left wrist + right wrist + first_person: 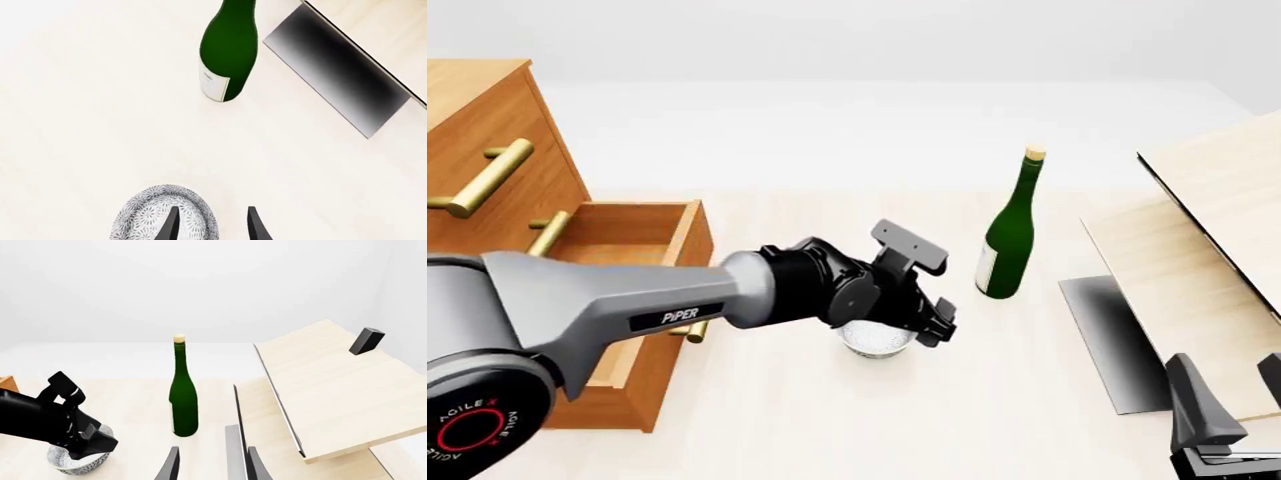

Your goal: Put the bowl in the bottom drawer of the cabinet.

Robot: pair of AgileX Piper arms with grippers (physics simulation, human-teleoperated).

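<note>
The white grey-speckled bowl (877,342) stands on the table just right of the cabinet (481,120). My left gripper (924,325) hangs low over the bowl (150,210) and is open. In the left wrist view one finger is above the bowl's inside and the other is outside its rim. The bottom drawer (689,245) is pulled out, its hollow open upward, and the left arm crosses its front. My right gripper (1232,388) is open and holds nothing, low at the near right. The right wrist view also shows the bowl (77,462) under the left gripper (87,440).
A green bottle (1008,250) stands upright right of and beyond the bowl. Pale wooden boards (1214,230) slope at the right, with a dark grey panel (1108,340) beneath them. Brass handles (487,175) mark the upper drawers.
</note>
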